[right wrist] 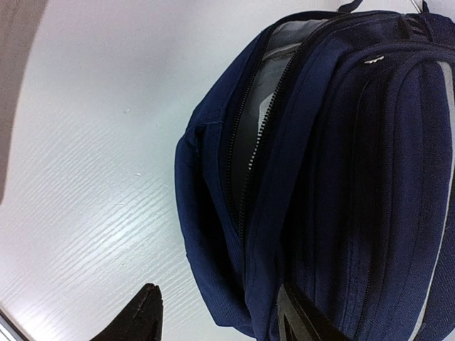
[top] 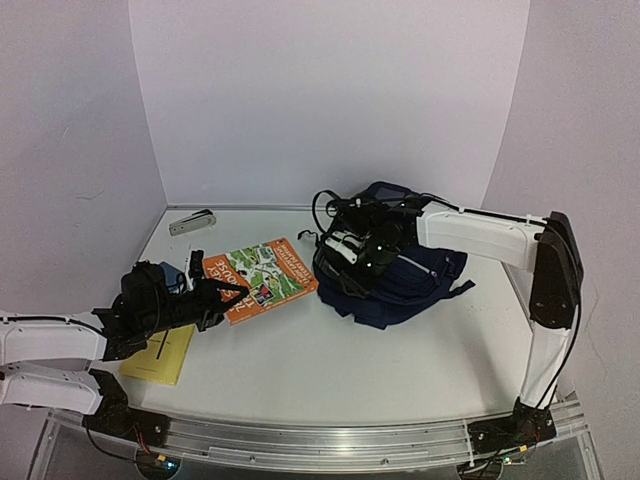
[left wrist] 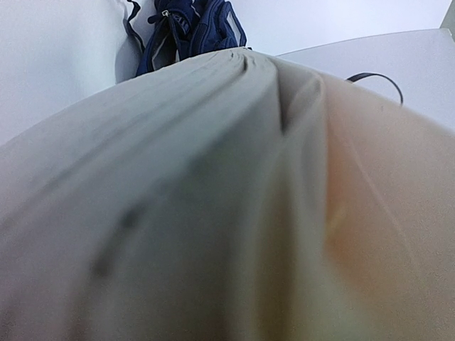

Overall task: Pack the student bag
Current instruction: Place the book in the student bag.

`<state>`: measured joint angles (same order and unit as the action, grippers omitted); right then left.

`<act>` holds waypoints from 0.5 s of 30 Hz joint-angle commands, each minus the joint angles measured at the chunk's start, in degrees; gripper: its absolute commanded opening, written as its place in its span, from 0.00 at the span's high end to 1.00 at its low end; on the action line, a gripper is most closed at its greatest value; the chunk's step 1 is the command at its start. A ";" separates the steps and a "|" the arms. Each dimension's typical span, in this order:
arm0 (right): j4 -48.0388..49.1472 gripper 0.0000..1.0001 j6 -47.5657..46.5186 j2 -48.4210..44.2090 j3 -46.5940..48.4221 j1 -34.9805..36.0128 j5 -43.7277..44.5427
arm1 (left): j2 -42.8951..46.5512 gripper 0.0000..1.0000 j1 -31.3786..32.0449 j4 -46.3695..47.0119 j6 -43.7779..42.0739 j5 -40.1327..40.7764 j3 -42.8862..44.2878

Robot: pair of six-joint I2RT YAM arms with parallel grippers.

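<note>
While the student bag (top: 405, 280) lies flat on the white tabletop (top: 330, 365), right of centre and towards the far wall, its long axis runs roughly from the far wall towards the near edge, with the near end swung a little to the right. Its pocketed front faces up, and black strap loops show at the far end. A pale zip line crosses the navy fabric, and one strap sticks out to the right. Along its left flank the main zip stands partly open, showing grey lining; that opening faces the left side of the tabletop.

The right gripper (right wrist: 222, 318) hangs over the bag's left part. Its jaws are spread: one black fingertip (right wrist: 141, 316) is over bare tabletop just beside the bag, the other is over the navy fabric, and the bag's edge lies between them. I cannot tell whether either tip presses the cloth.

The left gripper (top: 222, 292) is at the near-left corner of a book (top: 268, 278) with an orange and green cover, which lies left of the bag and close to it. Its jaws appear pinched on that book; in the left wrist view the page edges fill almost everything.

A yellow notepad (top: 160, 355) lies under the left arm, and a small grey object (top: 192, 222) sits near the far-left corner.
</note>
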<state>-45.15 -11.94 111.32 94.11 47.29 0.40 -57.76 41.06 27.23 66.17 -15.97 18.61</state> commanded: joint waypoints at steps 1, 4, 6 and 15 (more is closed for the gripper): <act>-0.90 0.44 0.28 -4.20 1.47 -0.08 -1.96 | 0.53 1.00 -0.28 9.38 -0.18 -0.98 1.10; -0.91 0.44 -0.36 -3.18 1.56 -0.07 3.24 | 0.50 1.00 -0.31 9.38 -0.17 -0.99 0.98; -0.61 0.43 -1.36 -1.86 1.44 -0.03 6.71 | 0.51 1.00 -0.24 9.33 -0.18 -0.84 0.90; 4.02 0.41 -3.14 1.81 -2.33 -0.07 13.29 | 1.83 1.00 -0.26 8.08 -0.29 -0.22 0.53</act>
<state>-43.57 -13.38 111.75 93.53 47.29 8.15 -57.87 41.06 27.73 66.15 -16.32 18.61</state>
